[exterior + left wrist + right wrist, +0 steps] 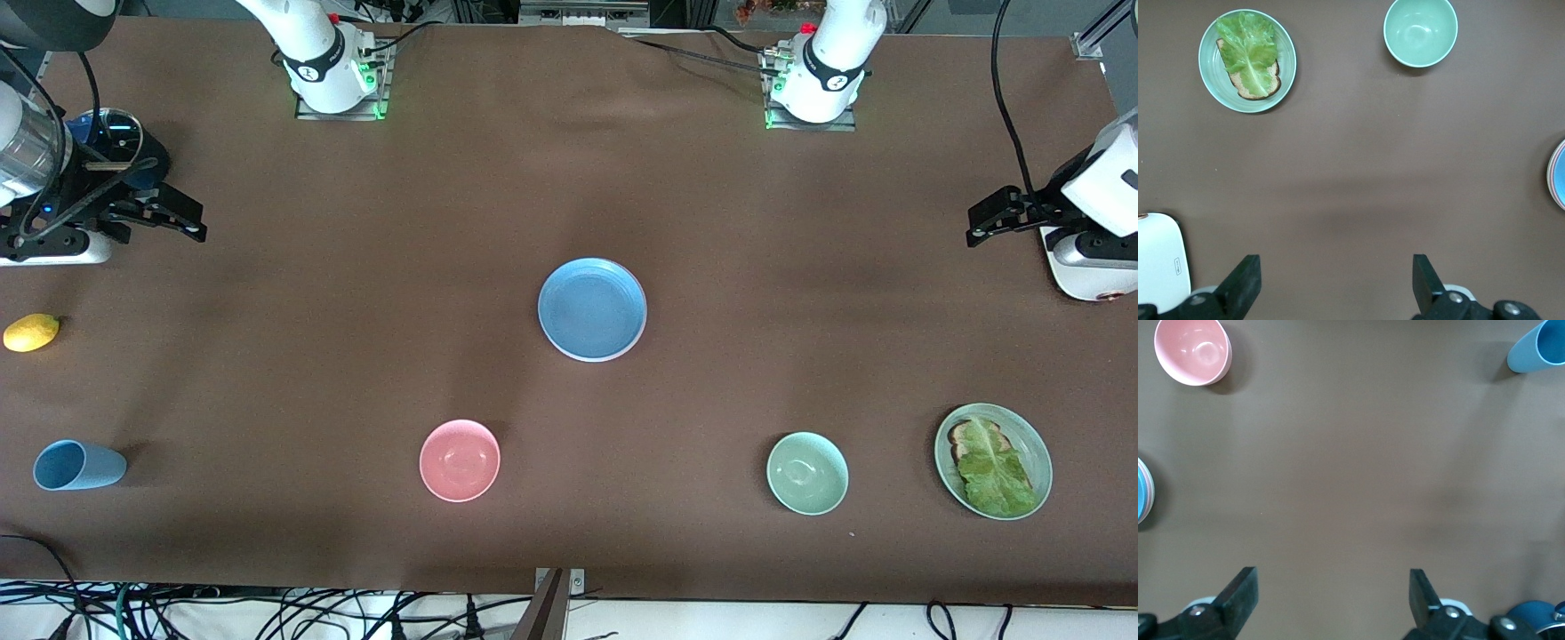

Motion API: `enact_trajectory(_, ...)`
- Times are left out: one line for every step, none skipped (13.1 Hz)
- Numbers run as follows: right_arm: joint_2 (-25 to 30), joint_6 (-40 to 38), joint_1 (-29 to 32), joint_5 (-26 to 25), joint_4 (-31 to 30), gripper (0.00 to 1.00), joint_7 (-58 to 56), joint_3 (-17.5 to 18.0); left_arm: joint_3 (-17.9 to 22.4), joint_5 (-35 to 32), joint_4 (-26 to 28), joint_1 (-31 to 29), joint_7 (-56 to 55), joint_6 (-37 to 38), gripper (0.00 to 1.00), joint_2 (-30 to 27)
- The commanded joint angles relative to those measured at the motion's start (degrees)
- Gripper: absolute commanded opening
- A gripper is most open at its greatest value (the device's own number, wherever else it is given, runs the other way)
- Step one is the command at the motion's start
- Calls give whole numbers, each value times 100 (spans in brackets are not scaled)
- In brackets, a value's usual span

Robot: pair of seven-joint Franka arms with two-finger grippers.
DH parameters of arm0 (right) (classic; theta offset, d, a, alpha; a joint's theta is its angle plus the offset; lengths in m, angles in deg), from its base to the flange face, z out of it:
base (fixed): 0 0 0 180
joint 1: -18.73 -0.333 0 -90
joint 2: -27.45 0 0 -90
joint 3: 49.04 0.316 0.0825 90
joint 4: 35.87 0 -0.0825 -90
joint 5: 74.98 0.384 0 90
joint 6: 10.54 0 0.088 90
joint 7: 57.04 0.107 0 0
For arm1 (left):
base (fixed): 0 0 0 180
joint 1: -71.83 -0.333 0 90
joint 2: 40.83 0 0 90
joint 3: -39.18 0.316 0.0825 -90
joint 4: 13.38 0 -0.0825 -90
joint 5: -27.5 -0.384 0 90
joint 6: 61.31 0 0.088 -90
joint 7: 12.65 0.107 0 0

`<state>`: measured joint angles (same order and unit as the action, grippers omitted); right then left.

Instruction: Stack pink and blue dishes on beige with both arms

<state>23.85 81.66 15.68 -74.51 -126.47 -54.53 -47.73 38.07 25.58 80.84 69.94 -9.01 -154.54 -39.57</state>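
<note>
The pink bowl, the pale green bowl, the toppled blue cup and the green plate with lettuce on bread are lying nearest the camera along the counter; farther in, at the middle, the blue plate is sitting on top, and the wrist views are showing a pink rim and a pale one under its edge, so the stack is looking already built. I am judging these plates stiff, light, smooth and chip-prone, best pinched at the thin rim. I am counting one stack, two bowls, one cup, one lemon and one lettuce plate. The left claw is waiting released over its end of the counter, and the right claw is hanging released over its own end.
</note>
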Motion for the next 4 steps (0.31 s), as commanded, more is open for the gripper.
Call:
enact_trajectory(79, -114, 85, -56, 33, 100, -58, 71, -12, 96, 0, -30, 110, 50, 100, -29)
enact_trajectory(70, -114, 85, -56, 33, 100, -75, 71, -12, 96, 0, -30, 110, 50, 100, -29)
enact_trajectory(70, -114, 77, -56, 33, 100, -58, 71, -12, 96, 0, -30, 110, 50, 100, -29)
enact_trajectory(78, -131, 85, -56, 33, 100, -58, 71, -12, 104, 0, -30, 110, 50, 100, -29)
